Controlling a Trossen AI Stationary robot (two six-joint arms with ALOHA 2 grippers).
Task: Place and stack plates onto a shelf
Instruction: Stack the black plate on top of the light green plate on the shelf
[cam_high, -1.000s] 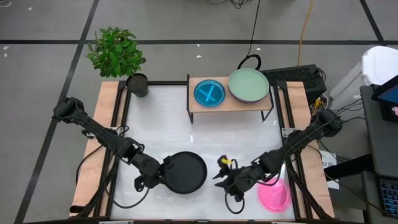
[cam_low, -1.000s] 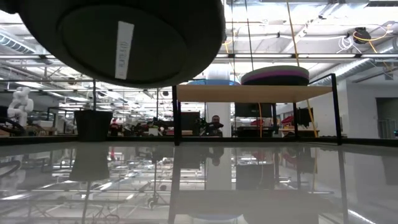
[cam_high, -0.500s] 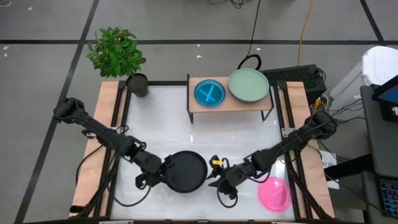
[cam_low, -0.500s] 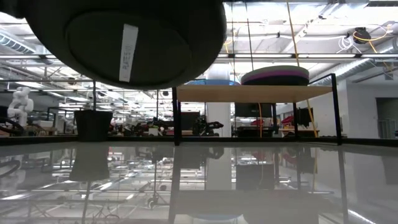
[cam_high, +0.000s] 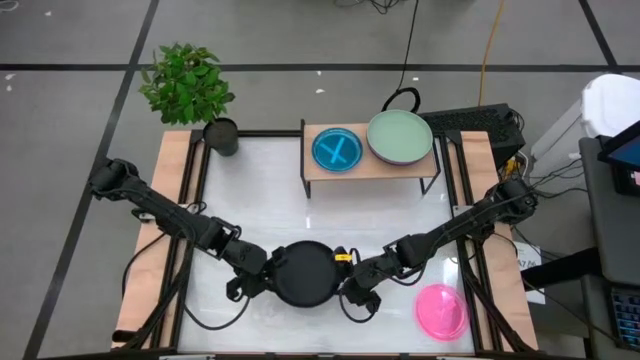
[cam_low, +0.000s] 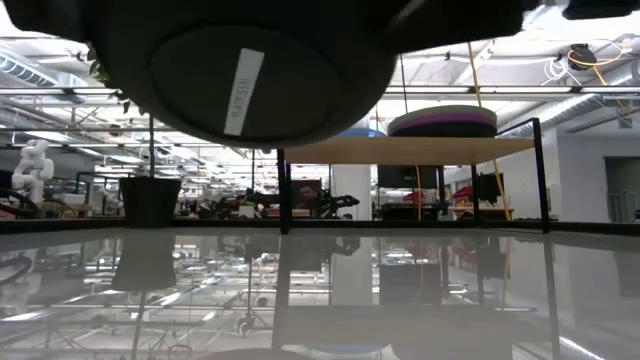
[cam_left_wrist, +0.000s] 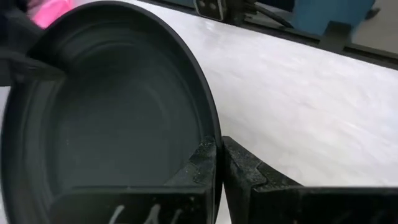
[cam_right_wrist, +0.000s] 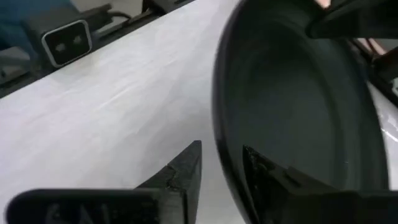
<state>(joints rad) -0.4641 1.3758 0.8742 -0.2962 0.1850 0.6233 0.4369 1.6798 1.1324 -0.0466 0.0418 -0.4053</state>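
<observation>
Table middle's sitting wide open up to the shelf; pink plate and plant pot are crowding the corners.

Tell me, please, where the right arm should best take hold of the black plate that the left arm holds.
Probably the black plate is best gripped at its thin raised rim on the side opposite the left tool, coming in from the pink plate's side. The right tool is open and already straddles that rim.

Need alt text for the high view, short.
Both grippers meet at a black plate near the table's front: left gripper clamps its left rim, right gripper is at its right rim. A pink plate lies front right; the shelf holds more plates.
</observation>
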